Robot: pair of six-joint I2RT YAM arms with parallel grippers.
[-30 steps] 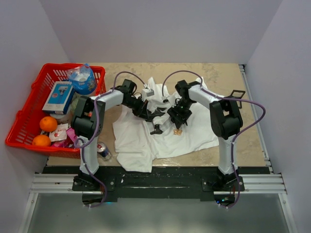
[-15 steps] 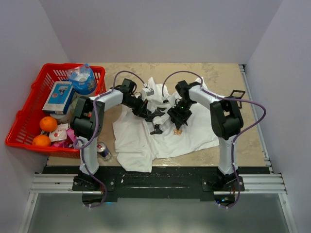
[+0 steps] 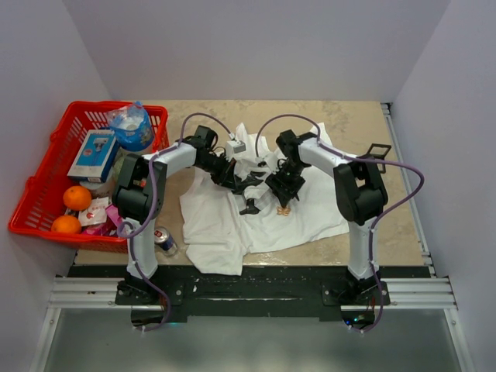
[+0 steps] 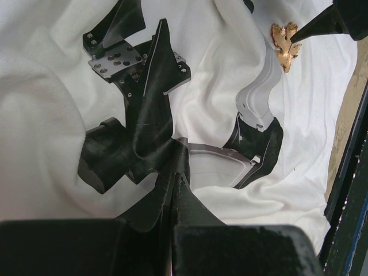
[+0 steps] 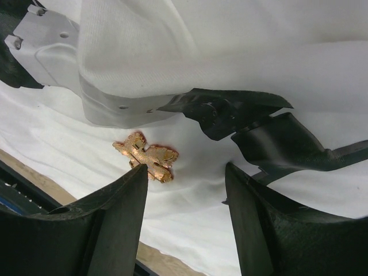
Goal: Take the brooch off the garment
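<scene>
The garment [image 3: 232, 225], a white T-shirt with a black print, lies rumpled on the table. The brooch [image 3: 284, 210], a small tan-orange piece, is pinned on its front; it also shows in the right wrist view [image 5: 146, 156] and the left wrist view [image 4: 286, 43]. My right gripper [image 3: 281, 200] is open just above the cloth [image 5: 184, 172]; its left fingertip [image 5: 135, 178] touches the brooch's edge. My left gripper [image 3: 246, 186] is shut [image 4: 175, 178], its tips pinching a fold of the shirt at the black print [image 4: 144, 132], left of the brooch.
A red basket [image 3: 35, 209] at the left holds two oranges [image 3: 77, 198], a box and a plastic bottle. A drink can [image 3: 164, 240] lies by the shirt's near-left corner. A small black frame [image 3: 377, 149] sits at the right. The table's front edge lies just beyond the shirt hem.
My right gripper is still over the brooch. The left gripper and the shirt have stayed in place.
</scene>
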